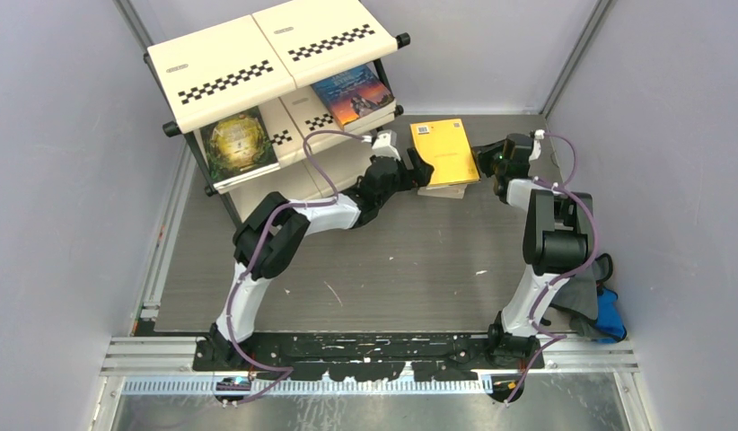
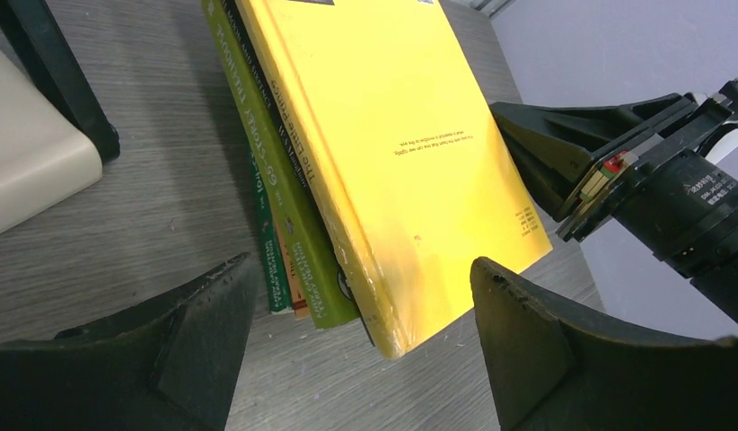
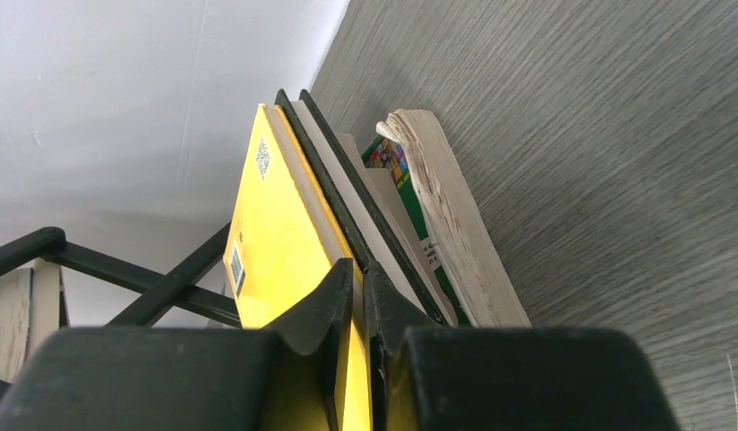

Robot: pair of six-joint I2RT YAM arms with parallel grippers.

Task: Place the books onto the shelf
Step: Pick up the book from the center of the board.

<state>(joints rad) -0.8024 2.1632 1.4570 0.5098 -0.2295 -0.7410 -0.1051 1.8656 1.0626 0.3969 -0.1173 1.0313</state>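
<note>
1. Right pincer: nearly closed, fingers clamped on the edge of the yellow book. This book is the top of a pile and seems tipped up from the pile at the edge I hold.

2. Left pincer: jaws spread wide, holding nothing. It faces the opposite corner of the same book, one finger on each side of that corner and neither touching it.

3. Under the yellow book lie a black book, a lime green book and at least one more. They rest on the table, just to the right of the shelf.

4. Shelf contents: a green-and-gold book and a blue book, both on the middle tier. I judge the task partly done, with the pile left to move.

5. Step in hand, as I read it: separate the yellow book from the pile and pass it toward the shelf side.

6. Recommended method:
- Keep the right grip firm and raise the held edge until the gap above the black book is plain.
- Bring the left jaws around the yellow book alone. The lower finger must enter that gap, not go under the black cover.
- Close the left pincer fully before the right lets go.

7. Risk: the cover looks glossy. A shallow corner grip may slip, or drag the pile sideways.
</note>
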